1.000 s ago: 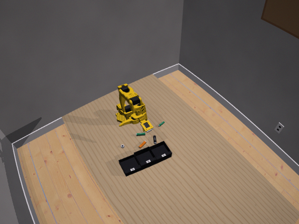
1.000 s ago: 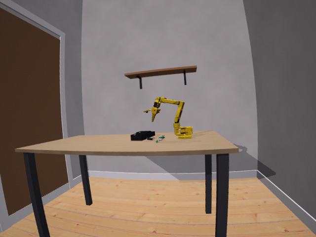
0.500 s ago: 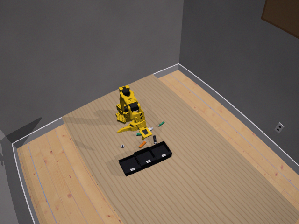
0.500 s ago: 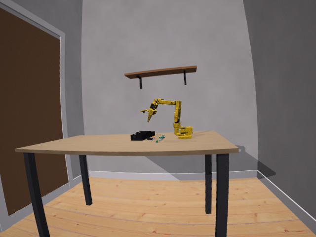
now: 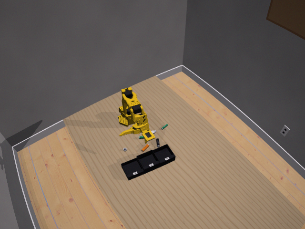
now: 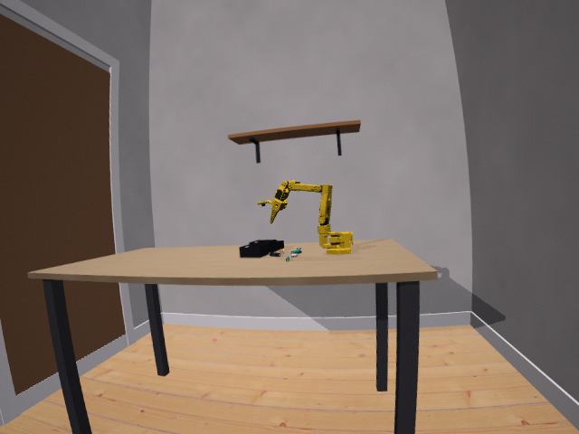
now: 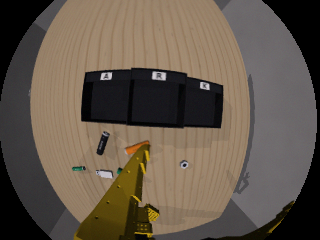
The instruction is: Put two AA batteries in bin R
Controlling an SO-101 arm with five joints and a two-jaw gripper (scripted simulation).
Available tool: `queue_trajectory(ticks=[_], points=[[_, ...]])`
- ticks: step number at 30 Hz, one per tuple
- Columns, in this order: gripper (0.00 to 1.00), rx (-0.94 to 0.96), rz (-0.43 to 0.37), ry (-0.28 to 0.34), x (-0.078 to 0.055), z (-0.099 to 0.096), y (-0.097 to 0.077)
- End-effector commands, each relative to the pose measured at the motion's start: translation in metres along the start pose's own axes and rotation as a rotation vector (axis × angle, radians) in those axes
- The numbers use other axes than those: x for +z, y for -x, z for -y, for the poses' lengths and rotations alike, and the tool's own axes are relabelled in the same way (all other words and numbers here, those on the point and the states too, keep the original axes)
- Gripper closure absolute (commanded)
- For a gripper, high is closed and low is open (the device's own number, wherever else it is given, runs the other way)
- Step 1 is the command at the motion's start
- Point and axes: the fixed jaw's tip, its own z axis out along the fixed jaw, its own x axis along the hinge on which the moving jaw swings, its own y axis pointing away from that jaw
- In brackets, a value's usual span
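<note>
Two green cylinders with silver tips look like AA batteries. One green battery [image 5: 164, 126] [image 7: 79, 168] lies apart. The other green battery [image 5: 141, 137] [image 7: 120, 171] is partly hidden by my arm. A black cylinder [image 5: 157, 142] [image 7: 103, 143] and an orange cylinder [image 5: 145, 147] [image 7: 136, 148] lie close to three joined black bins [image 5: 148, 161] [image 6: 261, 248] [image 7: 158, 96]. The bin labels read A, R and K. My gripper [image 5: 129, 133] [image 6: 265, 212] is open and empty, high above the loose things. Its fixed jaw [image 7: 136, 174] points down near the orange cylinder.
A small white piece [image 5: 154, 131] [image 7: 104, 174] lies between the green batteries. A metal nut [image 5: 125, 149] [image 7: 184, 164] lies off to one side. The arm's base [image 5: 125, 118] [image 6: 337, 242] stands behind the things. The table edge [image 6: 233, 278] is far from them.
</note>
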Motion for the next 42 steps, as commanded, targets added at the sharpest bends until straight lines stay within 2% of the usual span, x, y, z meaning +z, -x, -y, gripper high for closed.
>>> queue_trajectory(ticks=[1,3,25,29,34,36,42], points=[[0.0,-0.002,0.062,-0.018,-0.008,0.004,0.011],[0.0,-0.007,0.062,-0.026,-0.004,0.009,0.012],[0.0,-0.008,0.077,-0.037,-0.002,0.013,0.015],[0.0,-0.01,0.114,-0.068,0.004,0.025,0.024],[0.0,-0.017,0.183,-0.133,0.014,0.049,0.038],[0.0,-0.017,0.183,-0.133,0.014,0.049,0.038],[0.0,-0.028,0.255,-0.218,0.024,0.08,0.051]])
